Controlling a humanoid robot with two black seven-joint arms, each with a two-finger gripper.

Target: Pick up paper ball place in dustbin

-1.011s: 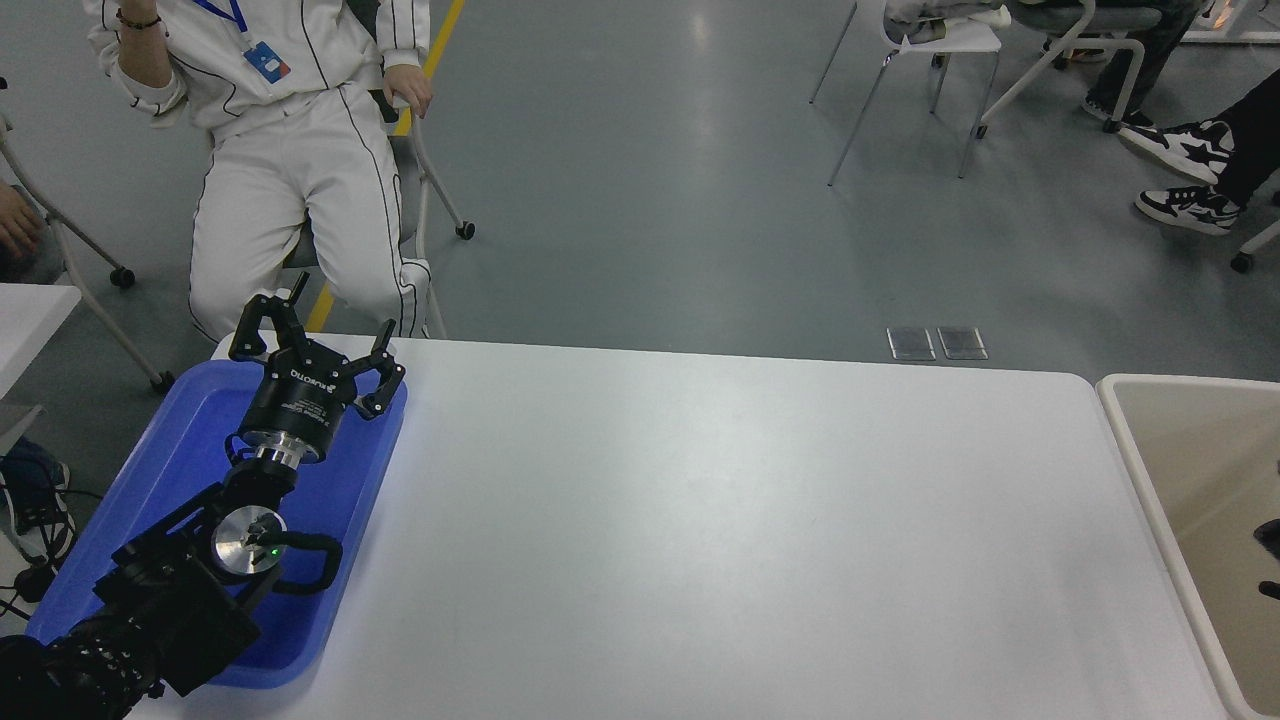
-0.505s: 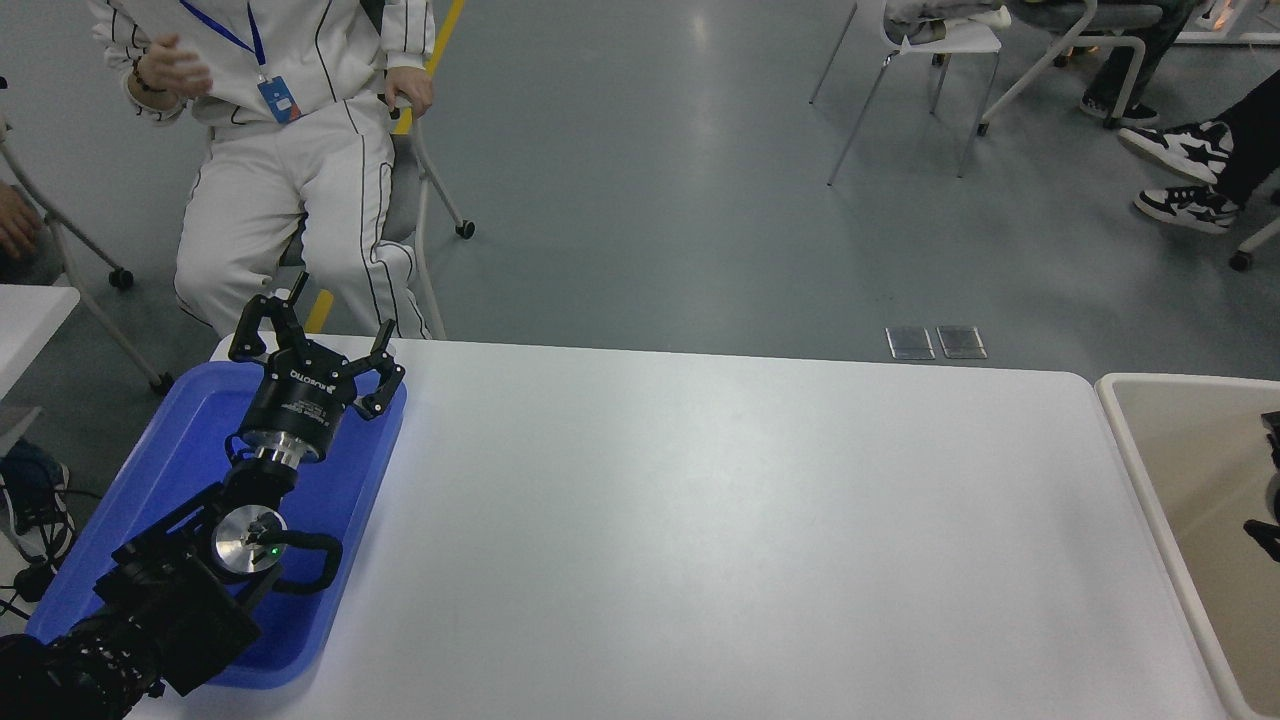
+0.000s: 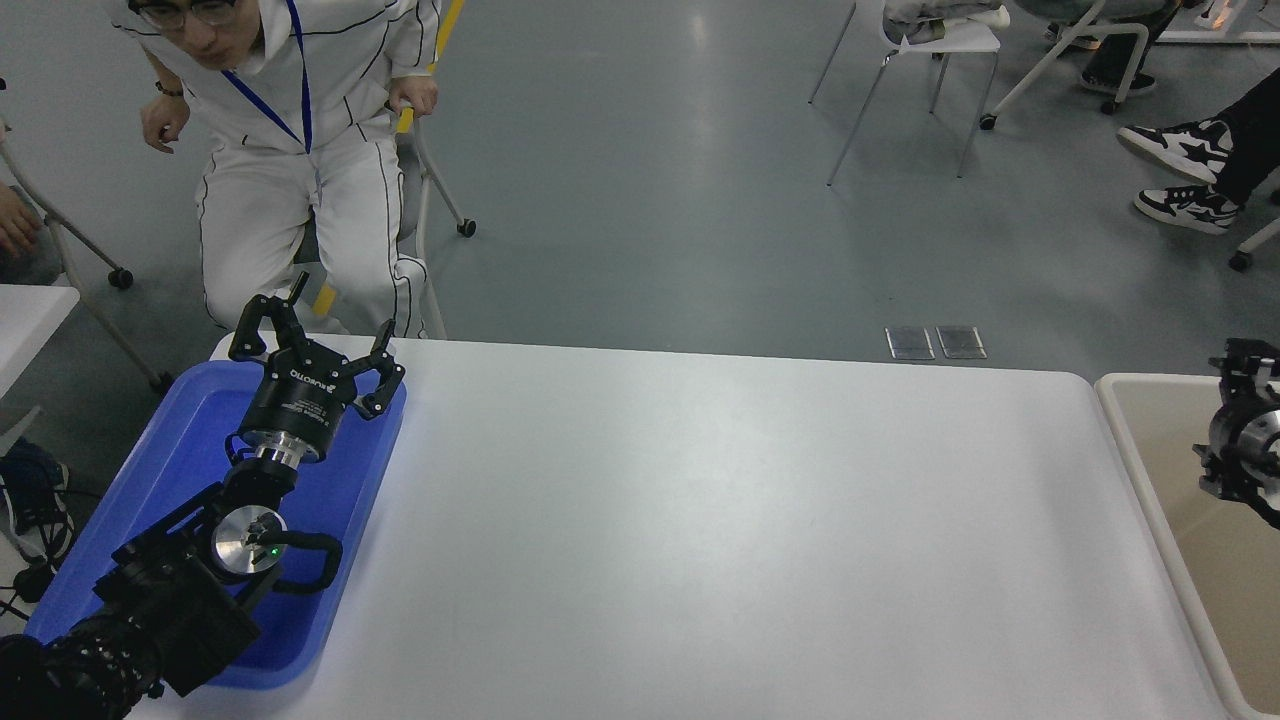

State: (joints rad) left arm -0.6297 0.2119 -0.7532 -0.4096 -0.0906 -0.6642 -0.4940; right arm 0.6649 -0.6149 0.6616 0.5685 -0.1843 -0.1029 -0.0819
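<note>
Counting across the head view gives one white table (image 3: 720,520), one blue tray (image 3: 180,470) at its left end, one beige dustbin (image 3: 1130,440) at its right end (only its left side and part of its tan inside show), and two black arms. No paper ball shows anywhere in view, neither on the table nor in the visible part of the dustbin.

The left gripper (image 3: 312,335) sits parked over the far end of the blue tray, its fingers spread apart and holding nothing, with its arm running back to the lower left corner. The right gripper (image 3: 1245,355) enters from the right edge above the dustbin; only its wrist and the base of its fingers are in view, so whether it is spread or clenched cannot be told.

One person (image 3: 300,150) in white clothes sits on a chair beyond the table's far left corner, and two more chairs stand on the grey floor at the top right.

Against half a second ago, the right arm has come further into view and sits higher over the dustbin, where before only dark slivers showed at the edge. The person has leaned forward toward the table. The left arm and the tray are unchanged.
</note>
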